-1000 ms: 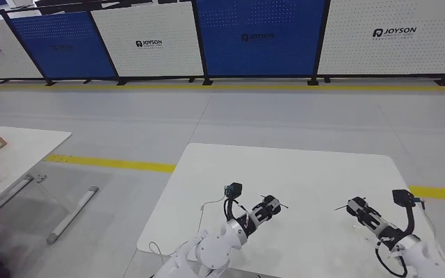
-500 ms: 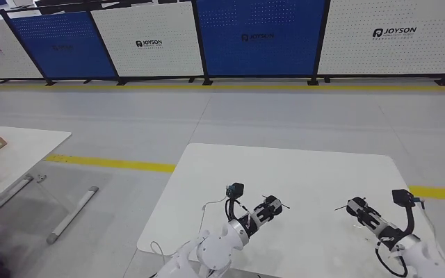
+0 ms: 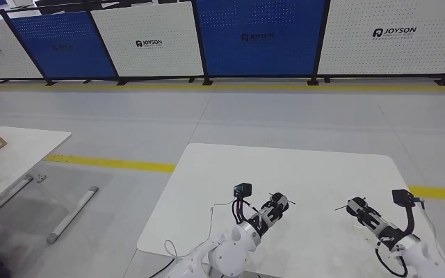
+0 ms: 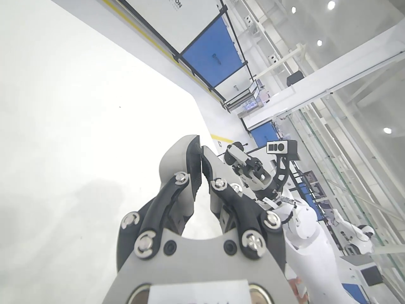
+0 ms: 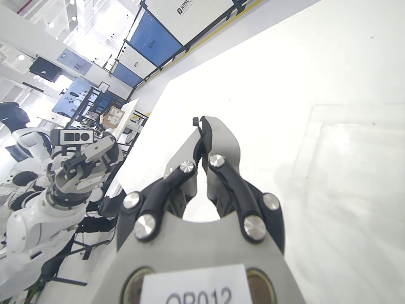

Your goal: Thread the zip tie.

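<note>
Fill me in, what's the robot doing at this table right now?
Both arms hover above the white table. The right gripper is shut on a small black piece at its fingertips, apparently the zip tie. The left gripper is shut too; whether it holds anything is too small to tell. The two grippers are well apart, so the threading has not yet begun.

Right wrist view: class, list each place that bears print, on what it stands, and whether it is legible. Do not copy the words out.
White panel: a logo and one word, legible.
Blue panel: a small logo, too small to read.
Label on the right gripper: a short code, legible, its lower edge cut off.
Far wall poster: too small to read.
</note>
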`<state>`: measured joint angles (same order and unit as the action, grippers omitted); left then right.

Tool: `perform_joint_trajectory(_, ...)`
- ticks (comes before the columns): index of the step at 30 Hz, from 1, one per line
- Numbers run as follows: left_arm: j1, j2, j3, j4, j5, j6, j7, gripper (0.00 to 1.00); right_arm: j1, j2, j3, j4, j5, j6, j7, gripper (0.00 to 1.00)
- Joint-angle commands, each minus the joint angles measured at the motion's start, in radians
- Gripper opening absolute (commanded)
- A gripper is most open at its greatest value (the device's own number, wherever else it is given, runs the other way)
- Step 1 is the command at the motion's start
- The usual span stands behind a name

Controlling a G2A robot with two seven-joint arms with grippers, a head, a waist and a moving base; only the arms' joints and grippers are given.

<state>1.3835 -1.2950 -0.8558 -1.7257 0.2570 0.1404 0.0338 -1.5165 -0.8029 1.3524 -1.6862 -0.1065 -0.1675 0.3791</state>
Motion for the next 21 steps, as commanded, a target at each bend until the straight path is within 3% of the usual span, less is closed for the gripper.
perform_joint_trajectory(1, 0.0, 0.0, 0.0, 0.0, 0.0, 0.0, 0.0, 0.0, 0.0, 0.0, 0.001, -0.001, -0.001, -0.001, -0.004, 0.0)
perform_joint_trajectory(7, 0.0, 0.0, 0.0, 0.0, 0.0, 0.0, 0.0, 0.0, -0.042, -0.012, 0.004, -0.037, -0.026, -0.172, -0.121, 0.0)
perform_joint_trajectory(12, 0.0, 0.0, 0.0, 0.0, 0.0, 0.0, 0.0, 0.0, -0.025, -0.025, -0.024, -0.06, -0.005, -0.172, -0.156, 0.0)
perform_joint_trajectory(14, 0.0, 0.0, 0.0, 0.0, 0.0, 0.0, 0.0, 0.0, 0.008, -0.032, -0.056, -0.026, 0.016, -0.172, -0.104, 0.0)
perform_joint_trajectory(21, 0.0, 0.0, 0.0, 0.0, 0.0, 0.0, 0.0, 0.0, 0.008, -0.032, -0.056, -0.026, 0.016, -0.172, -0.104, 0.0)
